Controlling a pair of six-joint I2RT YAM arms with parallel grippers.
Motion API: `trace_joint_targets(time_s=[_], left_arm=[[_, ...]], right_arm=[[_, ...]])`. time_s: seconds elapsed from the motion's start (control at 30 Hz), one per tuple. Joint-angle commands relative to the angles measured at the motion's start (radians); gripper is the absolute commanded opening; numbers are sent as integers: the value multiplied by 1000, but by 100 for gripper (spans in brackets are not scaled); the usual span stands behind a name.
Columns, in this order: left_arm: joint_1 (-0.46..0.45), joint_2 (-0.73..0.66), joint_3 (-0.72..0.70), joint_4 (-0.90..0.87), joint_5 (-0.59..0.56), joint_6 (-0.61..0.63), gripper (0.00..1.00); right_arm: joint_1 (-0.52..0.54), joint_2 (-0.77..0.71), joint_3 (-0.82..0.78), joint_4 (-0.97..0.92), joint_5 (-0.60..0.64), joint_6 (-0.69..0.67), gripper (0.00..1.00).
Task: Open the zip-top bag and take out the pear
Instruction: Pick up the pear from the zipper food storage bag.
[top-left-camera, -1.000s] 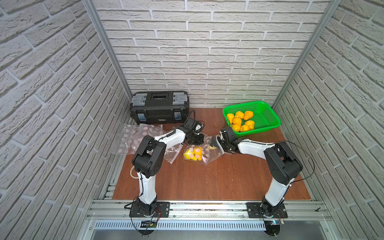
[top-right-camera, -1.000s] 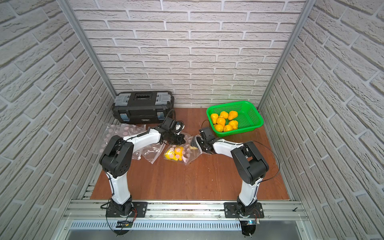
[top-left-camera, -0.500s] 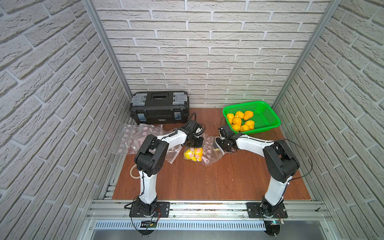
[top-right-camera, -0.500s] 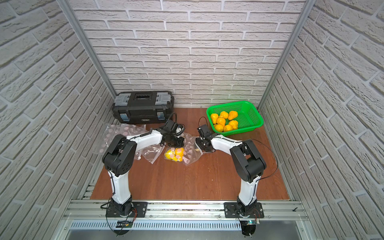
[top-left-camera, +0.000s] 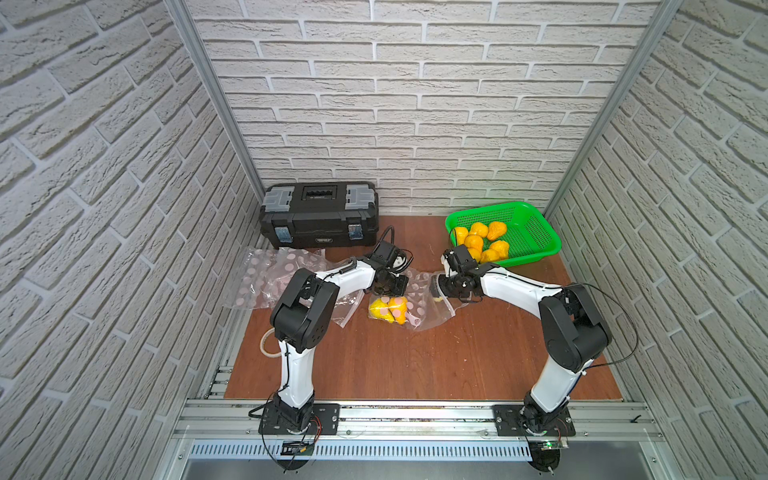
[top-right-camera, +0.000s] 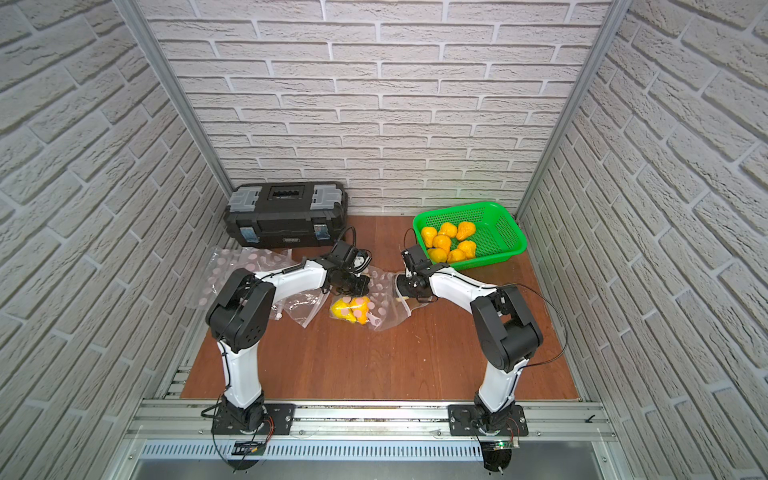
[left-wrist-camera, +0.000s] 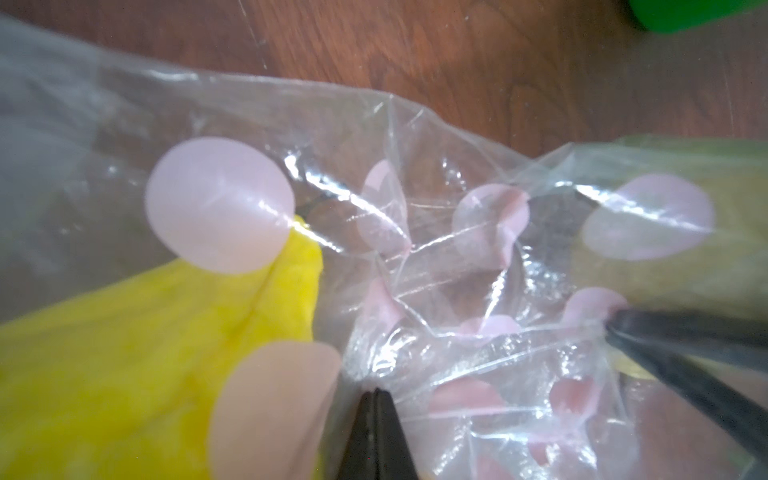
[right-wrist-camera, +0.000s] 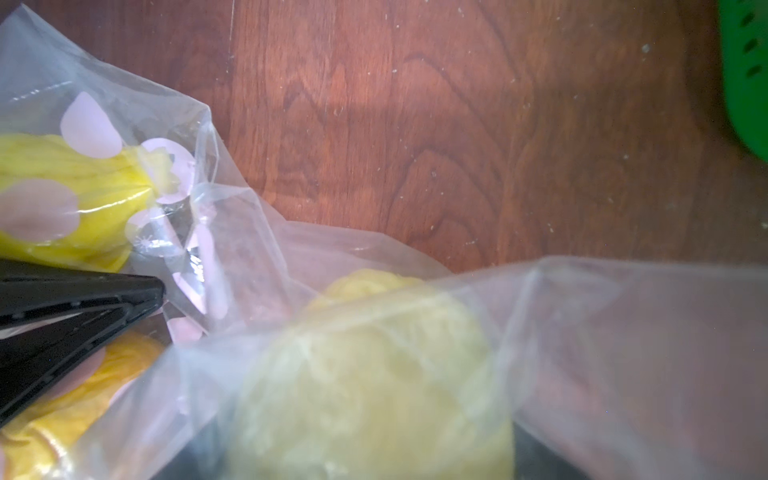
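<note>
The zip-top bag (top-left-camera: 420, 305) (top-right-camera: 384, 309), clear with pink dots, lies mid-table with yellow pears (top-left-camera: 388, 309) (top-right-camera: 351, 309) bunched at one end. My left gripper (top-left-camera: 392, 286) (left-wrist-camera: 376, 392) is shut, pinching a fold of the bag's film (left-wrist-camera: 457, 266) beside those pears. My right gripper (top-left-camera: 436, 291) (right-wrist-camera: 365, 457) reaches into the opposite end of the bag. A pale yellow pear (right-wrist-camera: 365, 374) fills the space between its dark fingers (right-wrist-camera: 540, 453), and bag film is draped over it. The left gripper's fingertips (right-wrist-camera: 83, 307) show in the right wrist view.
A green basket (top-left-camera: 536, 237) (top-right-camera: 505, 232) with several orange-yellow pears stands at the back right, close behind the right gripper. A black toolbox (top-left-camera: 320, 216) sits at the back left. Empty dotted bags (top-left-camera: 274, 274) lie along the left edge, and another clear bag (top-left-camera: 347, 309) lies under the left arm.
The left gripper has shifted a little toward the table's front, still pinching the film. The right gripper has stayed at the bag's end with only small movement.
</note>
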Motion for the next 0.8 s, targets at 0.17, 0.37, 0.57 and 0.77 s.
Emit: trace_joint_targets(time_s=[0.17,0.37,0.57,0.77], left_arm=[[24,46,-28,-112,-98,6,0],[25,56,-13,-125,-107,10,0],[28,74,-2,-141,-119,14,0],[32,83,4,-157,-127,14,0]], right_arm=[[-65,-38,-27,-17,-20,-26,58],[-66,-111,-63,-56,-138,-3,40],[-76,-259,-122,-154,-171,-1,31],[-120,-421,-184,-246,-158,8,29]])
